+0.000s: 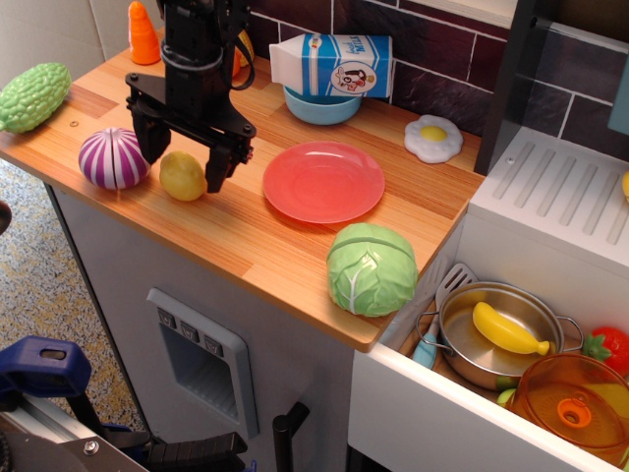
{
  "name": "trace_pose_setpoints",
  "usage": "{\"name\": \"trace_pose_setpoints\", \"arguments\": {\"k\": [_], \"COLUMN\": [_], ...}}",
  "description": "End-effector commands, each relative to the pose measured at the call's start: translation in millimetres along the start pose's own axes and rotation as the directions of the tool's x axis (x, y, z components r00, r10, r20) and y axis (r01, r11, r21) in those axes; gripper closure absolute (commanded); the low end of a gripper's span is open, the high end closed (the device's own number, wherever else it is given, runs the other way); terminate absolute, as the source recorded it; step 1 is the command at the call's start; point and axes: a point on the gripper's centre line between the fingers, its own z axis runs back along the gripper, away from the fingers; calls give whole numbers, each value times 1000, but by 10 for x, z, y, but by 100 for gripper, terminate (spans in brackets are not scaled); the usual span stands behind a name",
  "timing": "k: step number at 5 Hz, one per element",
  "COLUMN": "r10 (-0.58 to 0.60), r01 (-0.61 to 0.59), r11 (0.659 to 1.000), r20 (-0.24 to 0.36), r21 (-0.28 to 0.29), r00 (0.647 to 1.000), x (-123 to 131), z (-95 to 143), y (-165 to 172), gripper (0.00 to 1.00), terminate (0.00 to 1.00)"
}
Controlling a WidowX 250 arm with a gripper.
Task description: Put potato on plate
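Observation:
The pale-yellow potato (183,176) lies on the wooden counter (246,236), just right of the purple-and-white onion (112,158). My black gripper (183,161) is open and lowered over the potato, with one finger (148,140) on its left and the other on its right. The fingers straddle the potato without closing on it. The round red-pink plate (323,182) lies flat and empty on the counter to the right of the gripper.
A green cabbage (371,267) sits near the counter's front right edge. A milk carton (332,65) lies on a light-blue bowl (321,107) at the back. A fried egg (433,138), a carrot (142,32) and a green gourd (32,95) are around. A pot with a banana (509,329) is in the open drawer.

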Motion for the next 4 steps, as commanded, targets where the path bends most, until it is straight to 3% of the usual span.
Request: {"name": "trace_pose_setpoints", "arguments": {"k": [1, 3, 4], "r10": [26, 24, 28], "r01": [-25, -18, -22], "r11": [1000, 998, 997], "r20": [97, 99, 71], "r21": [-13, -62, -79], "r00": [995, 995, 997], "x": [81, 160, 175], "z": [72, -116, -169], "y": [59, 76, 67], "gripper": [0, 0, 0], "terminate": [0, 0, 0]}}
